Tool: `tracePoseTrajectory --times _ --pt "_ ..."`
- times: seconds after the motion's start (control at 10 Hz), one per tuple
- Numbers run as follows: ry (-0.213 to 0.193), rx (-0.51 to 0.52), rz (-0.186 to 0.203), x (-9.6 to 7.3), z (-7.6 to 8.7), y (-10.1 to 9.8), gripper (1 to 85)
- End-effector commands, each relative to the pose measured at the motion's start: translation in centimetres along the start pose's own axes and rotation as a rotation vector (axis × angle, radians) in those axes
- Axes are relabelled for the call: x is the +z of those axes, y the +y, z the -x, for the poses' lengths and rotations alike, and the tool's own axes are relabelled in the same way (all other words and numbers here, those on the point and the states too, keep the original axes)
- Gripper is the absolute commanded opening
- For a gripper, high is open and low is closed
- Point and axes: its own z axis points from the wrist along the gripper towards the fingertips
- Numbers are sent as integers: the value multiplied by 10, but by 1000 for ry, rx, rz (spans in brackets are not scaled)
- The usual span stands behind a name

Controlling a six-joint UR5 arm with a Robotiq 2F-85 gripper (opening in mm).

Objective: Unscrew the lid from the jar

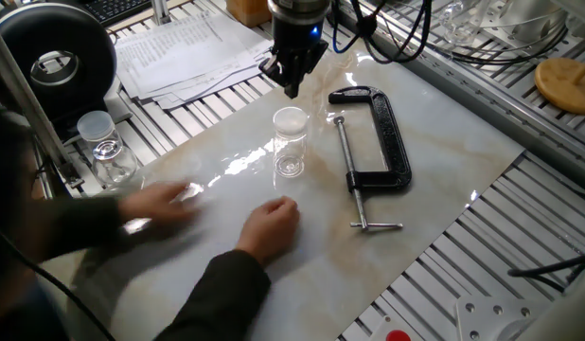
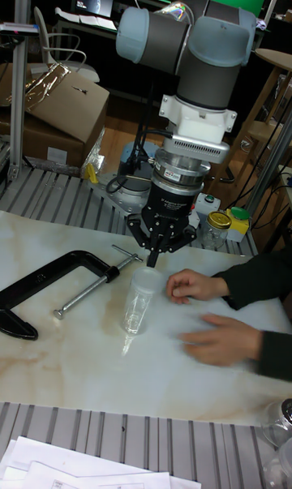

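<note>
Nothing unscrewed yet. Nearest the fixed camera, a person's hand is seen on the slab, close to the jar. Jar stands upright mid-slab, left of the clamp, lid still seated. Farther back, gripper hangs above and apart from the lid, fingers closed, nothing held. Left: descent, grasp, twist-off.

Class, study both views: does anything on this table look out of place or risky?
Yes. Two human hands are on the marble table close to the jar, inside the robot's working area, while the gripper hangs just above the lid. The C-clamp lies loose, clamping nothing.
</note>
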Motion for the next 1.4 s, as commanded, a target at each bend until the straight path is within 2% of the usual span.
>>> tracePoseTrajectory --times 0.0,0.4,0.9,1.1,1.3 --pt "5 -19 -12 0 -6 0 10" --pt "-1 -23 -17 -1 -4 -8 10" --pt "-2 -32 -3 -2 -5 -6 10" --pt "1 -39 -11 -2 -6 -8 10" --pt "3 -61 -37 -2 -7 -15 10"
